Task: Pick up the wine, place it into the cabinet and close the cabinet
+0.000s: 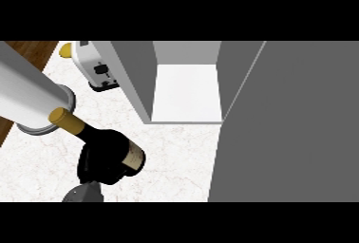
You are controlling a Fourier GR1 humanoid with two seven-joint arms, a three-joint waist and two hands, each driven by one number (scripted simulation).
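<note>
- One wine bottle (98, 137) shows, dark glass with a gold foil top and a pale label, lying tilted with its neck up toward the left and its base toward the lower right.
- One hand (98, 163) shows; its black fingers curl round the bottle's body, leaving most of it in view, with the grey forearm coming in from the lower edge. Which arm it belongs to cannot be told from this view.
- One cabinet (186, 80) stands on the counter (175, 156), open, with a white shelf floor inside; nothing is seen on that floor.
- One cabinet door (294, 123), a broad grey panel, fills the right side and bounds the free counter there.
- One white cylinder (32, 95) with a grey rim sits at the left, its rim just beside the bottle's gold top.
- One white toaster (98, 69) stands behind, just left of the cabinet's wall, with one small yellow object (65, 49) at its far side.
- Bare marble lies between the bottle and the cabinet's front edge; the counter's left edge meets wood (32, 47).
</note>
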